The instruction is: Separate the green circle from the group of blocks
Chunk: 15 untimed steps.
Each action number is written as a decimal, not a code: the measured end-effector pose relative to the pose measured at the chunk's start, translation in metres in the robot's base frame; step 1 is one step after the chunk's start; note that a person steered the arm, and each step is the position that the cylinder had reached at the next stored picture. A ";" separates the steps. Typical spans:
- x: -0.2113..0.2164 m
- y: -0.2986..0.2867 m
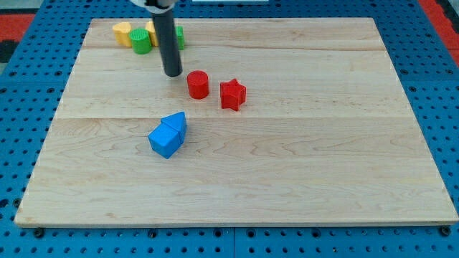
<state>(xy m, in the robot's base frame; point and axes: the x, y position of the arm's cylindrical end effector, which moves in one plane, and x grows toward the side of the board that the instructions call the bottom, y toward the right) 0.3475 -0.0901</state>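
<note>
The green circle (141,41) sits near the board's top left, touching a yellow block (122,32) on its left. Another yellow block (150,30) and a green block (178,36) lie just behind the rod, partly hidden by it. My tip (173,74) rests on the board below and to the right of this group, a little apart from the green circle. It stands just left of the red cylinder (198,84).
A red star (232,94) lies right of the red cylinder. A blue triangle (175,123) and a blue cube (166,140) touch each other near the board's middle left. The wooden board (301,158) lies on a blue pegboard.
</note>
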 end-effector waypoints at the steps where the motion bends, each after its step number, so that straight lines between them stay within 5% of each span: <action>1: 0.031 0.029; 2: 0.034 0.045; 5: -0.058 -0.179; 7: -0.112 -0.167; 9: -0.119 -0.076; 10: -0.119 -0.085; 15: -0.053 -0.061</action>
<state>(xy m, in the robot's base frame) 0.2943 -0.1514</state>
